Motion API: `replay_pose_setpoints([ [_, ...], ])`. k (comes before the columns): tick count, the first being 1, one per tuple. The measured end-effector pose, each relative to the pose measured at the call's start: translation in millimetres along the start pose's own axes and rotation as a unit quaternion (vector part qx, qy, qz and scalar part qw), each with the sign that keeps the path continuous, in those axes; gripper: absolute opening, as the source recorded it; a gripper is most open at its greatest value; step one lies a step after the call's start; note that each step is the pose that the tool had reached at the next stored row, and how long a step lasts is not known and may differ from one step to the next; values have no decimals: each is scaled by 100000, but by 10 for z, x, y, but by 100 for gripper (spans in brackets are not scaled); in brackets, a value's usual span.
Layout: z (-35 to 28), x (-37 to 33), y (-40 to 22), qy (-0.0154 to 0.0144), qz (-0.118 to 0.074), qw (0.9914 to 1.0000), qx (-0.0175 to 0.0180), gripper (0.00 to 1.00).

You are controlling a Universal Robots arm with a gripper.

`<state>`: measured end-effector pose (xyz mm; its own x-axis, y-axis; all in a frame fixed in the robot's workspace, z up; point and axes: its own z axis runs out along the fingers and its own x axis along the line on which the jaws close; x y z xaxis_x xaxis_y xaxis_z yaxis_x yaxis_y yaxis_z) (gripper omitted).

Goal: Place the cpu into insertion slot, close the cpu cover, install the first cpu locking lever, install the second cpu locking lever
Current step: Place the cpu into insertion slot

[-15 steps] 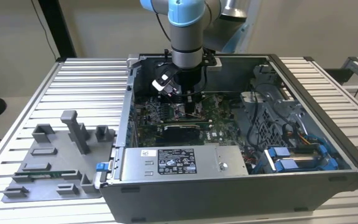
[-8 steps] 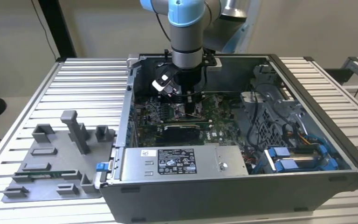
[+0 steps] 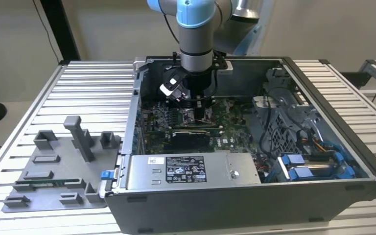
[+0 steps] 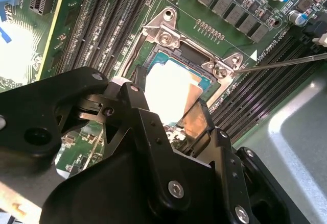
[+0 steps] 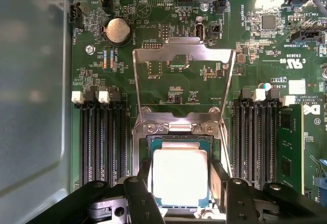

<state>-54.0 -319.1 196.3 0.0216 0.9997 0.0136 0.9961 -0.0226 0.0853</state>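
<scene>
Found the gripper [image 3: 197,105] low inside the computer case [image 3: 240,208] in the exterior view. In the second wrist view, saw the cpu [image 4: 171,89] lying in the insertion slot [image 4: 190,55] — apparently pinched between both fingers. In the first wrist view, noted the cpu cover [image 5: 181,49] standing open, not yet closed — both levers judged left to do.

Arm [image 3: 195,44] is being held approx. vertical, w/ wrist [image 3: 195,81] being pointed straight down. The gripper [image 3: 198,112] is being hung directly below it, low; its black housing [image 5: 153,203] [image 4: 153,183] is being shown in both wrist views.
</scene>
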Motion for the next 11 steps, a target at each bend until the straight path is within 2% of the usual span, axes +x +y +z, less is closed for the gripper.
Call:
replay_pose_setpoints([
  [11,0,4,0,-2,-2,100000,1,0],
])
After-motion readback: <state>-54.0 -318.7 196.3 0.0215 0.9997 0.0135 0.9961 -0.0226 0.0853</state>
